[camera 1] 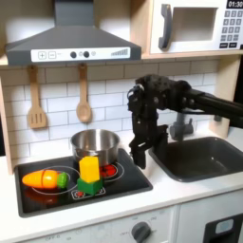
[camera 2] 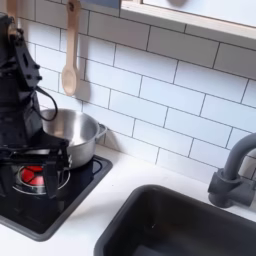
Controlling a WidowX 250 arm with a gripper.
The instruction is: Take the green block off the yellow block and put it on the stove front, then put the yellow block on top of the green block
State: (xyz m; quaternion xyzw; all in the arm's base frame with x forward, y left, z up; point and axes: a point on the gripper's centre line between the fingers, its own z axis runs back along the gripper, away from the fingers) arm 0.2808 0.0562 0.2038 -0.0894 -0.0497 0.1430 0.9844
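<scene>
The black fingers (camera 1: 138, 157) of the arm point downward above the right edge of the stove front (camera 1: 57, 199), seen in the first exterior view, with nothing between them; they stand wide apart. In the second exterior view the fingers (camera 2: 35, 160) hang low over the red spiral burner (camera 2: 33, 178), just in front of the steel pot (camera 2: 75, 135).

To the first exterior view's left of the fingers, the yellow block (camera 1: 88, 168) stands upright on the green block (camera 1: 91, 186), the pair resting near the front middle of the black cooktop, apart from the fingers. Further to the first exterior view's left lies an orange toy vegetable (camera 1: 46, 178) with a green end, on the other burner. The steel pot (camera 1: 95, 144) sits at the back of the cooktop, behind the blocks.

The arm (camera 1: 176, 95) reaches in from the first exterior view's right, crossing above the dark sink (camera 1: 204, 157) and its faucet (camera 1: 180, 123). Two wooden utensils (camera 1: 36, 100) hang on the white tiled wall beneath the grey hood (camera 1: 71, 38). A microwave (camera 1: 195, 27) sits at upper right. The white bench (camera 1: 180, 190) carries cooktop and sink alike.
</scene>
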